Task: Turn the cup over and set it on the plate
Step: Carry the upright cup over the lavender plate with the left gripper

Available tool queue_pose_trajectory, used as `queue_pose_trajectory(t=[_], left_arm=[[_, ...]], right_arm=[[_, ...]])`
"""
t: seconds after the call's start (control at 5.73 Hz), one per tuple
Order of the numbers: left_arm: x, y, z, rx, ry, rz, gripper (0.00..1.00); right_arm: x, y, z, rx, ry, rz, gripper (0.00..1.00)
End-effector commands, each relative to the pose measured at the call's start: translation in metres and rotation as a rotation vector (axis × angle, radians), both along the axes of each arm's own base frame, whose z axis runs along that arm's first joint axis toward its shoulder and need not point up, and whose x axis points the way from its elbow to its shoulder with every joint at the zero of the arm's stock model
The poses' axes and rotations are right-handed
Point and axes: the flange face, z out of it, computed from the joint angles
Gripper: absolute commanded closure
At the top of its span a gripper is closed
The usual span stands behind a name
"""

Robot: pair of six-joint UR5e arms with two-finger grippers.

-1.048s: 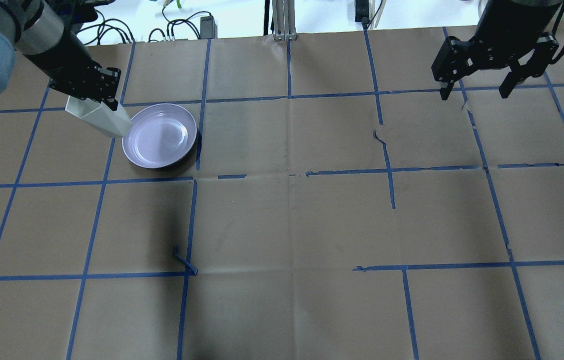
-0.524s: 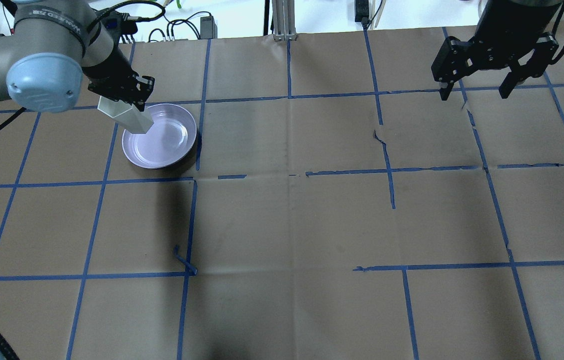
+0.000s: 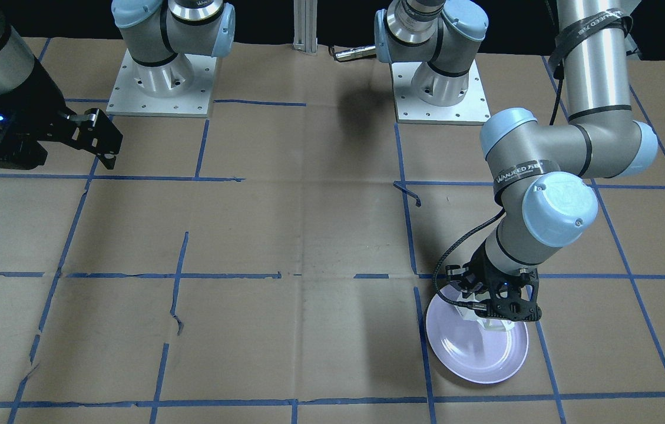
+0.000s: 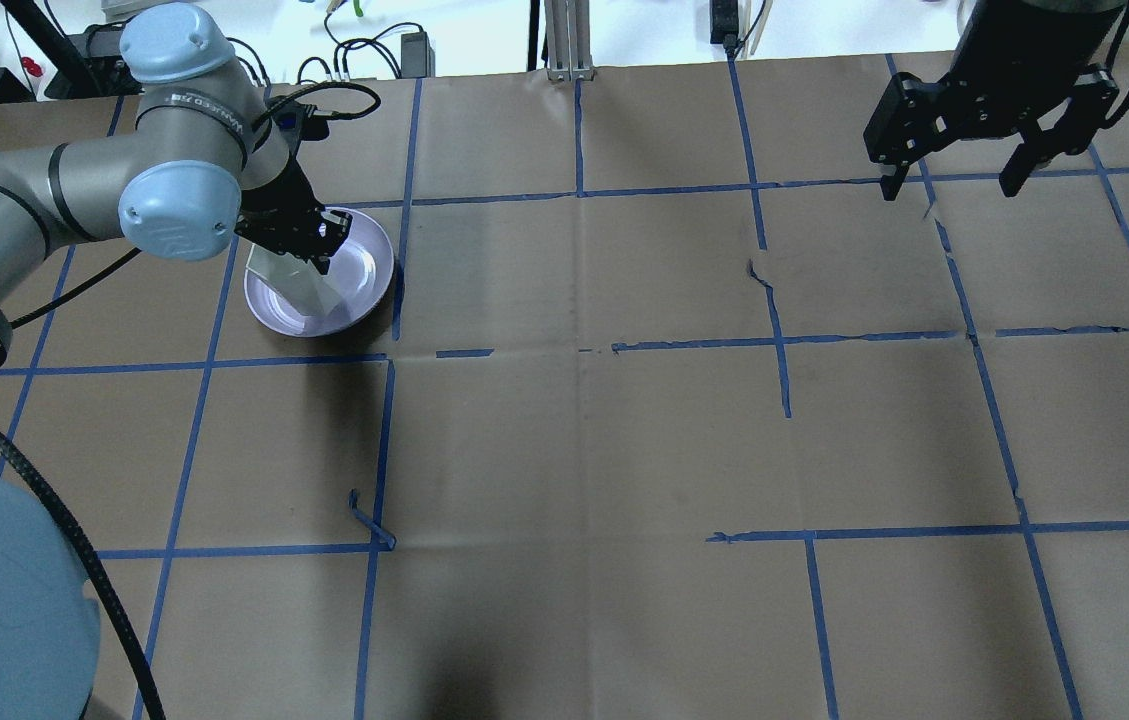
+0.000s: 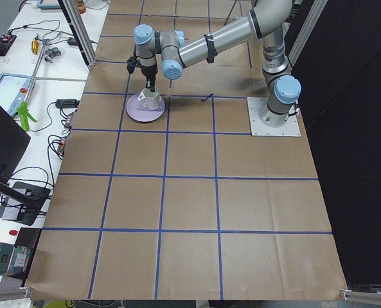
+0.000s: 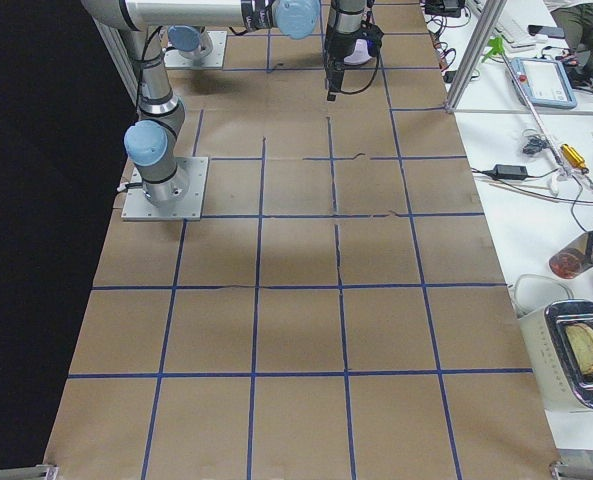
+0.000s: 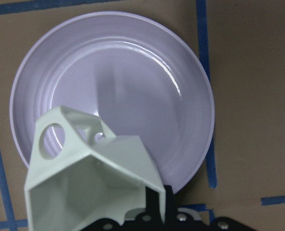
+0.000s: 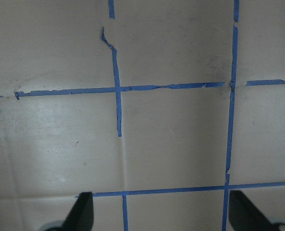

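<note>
The white faceted cup [image 4: 300,282] is held in my left gripper [image 4: 296,238], which is shut on its wall near the mouth. The cup hangs over the left half of the lavender plate [image 4: 369,262], close to its surface; I cannot tell if it touches. In the left wrist view the cup [image 7: 84,185] shows its open mouth and angular handle, with the plate [image 7: 147,82] behind it. The front view shows the gripper [image 3: 498,306], cup [image 3: 494,324] and plate [image 3: 473,353]. My right gripper [image 4: 949,188] is open and empty, high at the far right.
Brown paper with a blue tape grid covers the table [image 4: 584,440]. A loose curl of tape [image 4: 369,525] sticks up near the left middle. Cables and an aluminium post [image 4: 564,40] lie past the far edge. The right wrist view shows only paper and tape between the fingertips [image 8: 82,211].
My left arm has swung right, carrying the cup from the plate's left rim to over the plate and lower. The cup stands more upright. The right arm has not moved.
</note>
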Motion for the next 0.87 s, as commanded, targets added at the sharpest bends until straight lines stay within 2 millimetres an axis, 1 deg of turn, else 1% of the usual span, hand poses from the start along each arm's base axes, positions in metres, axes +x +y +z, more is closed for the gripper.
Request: queue_pose_trajectory(t=[0.0,0.17,0.35,0.52,0.7], left_arm=[[0.000,0.002,-0.012,0.022,-0.014,-0.017,1.00],[0.001,-0.003,-0.015,0.001,-0.017,-0.016,0.99],[0.004,-0.007,-0.012,-0.037,-0.039,0.001,0.57],[0.005,-0.011,0.010,-0.074,-0.048,0.005,0.01],[-0.002,-0.002,0.029,-0.058,-0.046,0.005,0.01]], right_arm=[[0.000,0.000,0.000,0.000,0.000,0.000,0.00],[0.000,0.000,0.000,0.000,0.000,0.000,0.00],[0.000,0.000,0.000,0.000,0.000,0.000,0.00],[0.000,0.000,0.000,0.000,0.000,0.000,0.00],[0.000,0.000,0.000,0.000,0.000,0.000,0.00]])
